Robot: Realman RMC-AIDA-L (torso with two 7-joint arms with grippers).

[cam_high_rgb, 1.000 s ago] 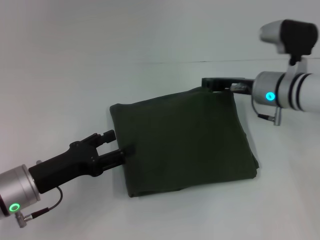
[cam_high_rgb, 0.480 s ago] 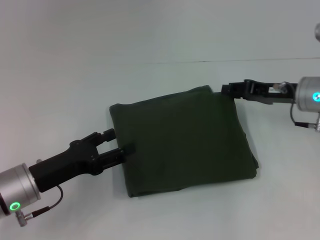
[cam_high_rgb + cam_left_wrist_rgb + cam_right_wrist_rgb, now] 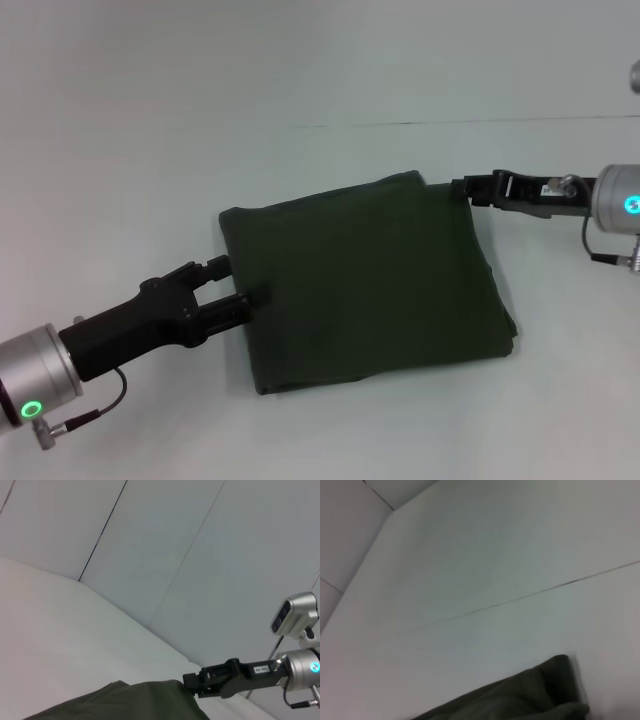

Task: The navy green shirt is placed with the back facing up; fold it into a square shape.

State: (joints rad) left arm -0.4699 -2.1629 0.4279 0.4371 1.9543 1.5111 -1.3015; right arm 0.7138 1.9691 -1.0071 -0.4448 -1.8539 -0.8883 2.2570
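The navy green shirt (image 3: pixel 365 285) lies folded into a rough square in the middle of the white table, plain side up. My left gripper (image 3: pixel 235 283) is at the shirt's left edge, open, with one fingertip (image 3: pixel 252 298) over the hem and the other just off the cloth. My right gripper (image 3: pixel 465 187) hovers level right at the shirt's far right corner, holding nothing. The left wrist view shows the shirt's edge (image 3: pixel 125 702) with the right gripper (image 3: pixel 192 685) at its corner. The right wrist view shows a shirt corner (image 3: pixel 530 695).
The white table (image 3: pixel 150 150) stretches all round the shirt, with a thin dark seam (image 3: pixel 450 123) across it behind the shirt. Pale wall panels (image 3: pixel 175 555) rise beyond the table's far edge.
My right arm has dropped and drawn back to the right, from over the shirt's far right corner to its edge. The left gripper and the shirt have stayed put.
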